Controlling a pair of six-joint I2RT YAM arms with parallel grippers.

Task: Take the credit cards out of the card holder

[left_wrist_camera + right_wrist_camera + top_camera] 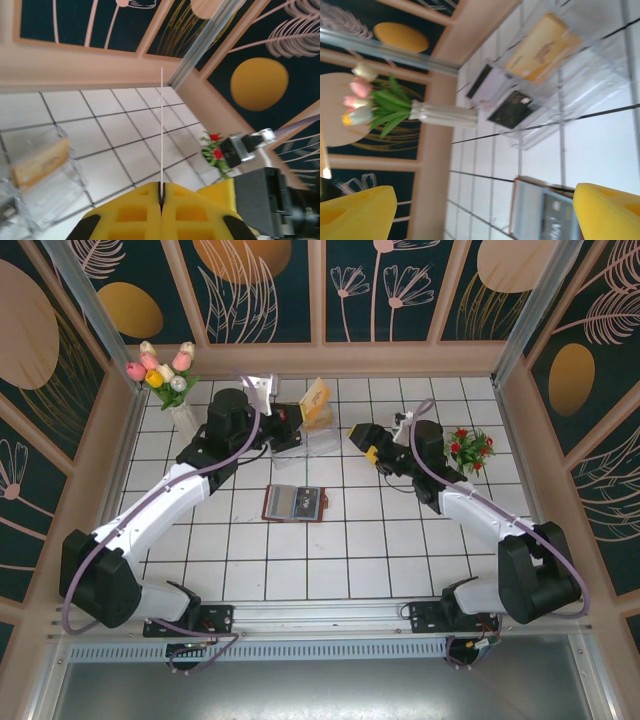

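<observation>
The task looks partly done. The clear plastic tray (322, 443) at the far middle of the table already holds an orange card (545, 47) leaning upright, a dark card (510, 107) and a pale card (490, 80) beside it. The left gripper (161, 189) is pinched tight on another thin orange card (161, 125), seen edge-on and standing straight up from between its yellow fingers, so this one appears to be out of the wallet but not yet set down. It hangs by the tray, whose orange card lies just to the left in the left wrist view. The card holder (293, 503) lies open and flat near the middle of the table, on the near side of the tray, and at least one dark card (555, 215) is left in it; whether more are tucked behind I cannot tell. The right gripper (485, 195) stands wide and holds nothing. It sits to the right and far side of the card holder, apart from it and looking across it toward the tray.
</observation>
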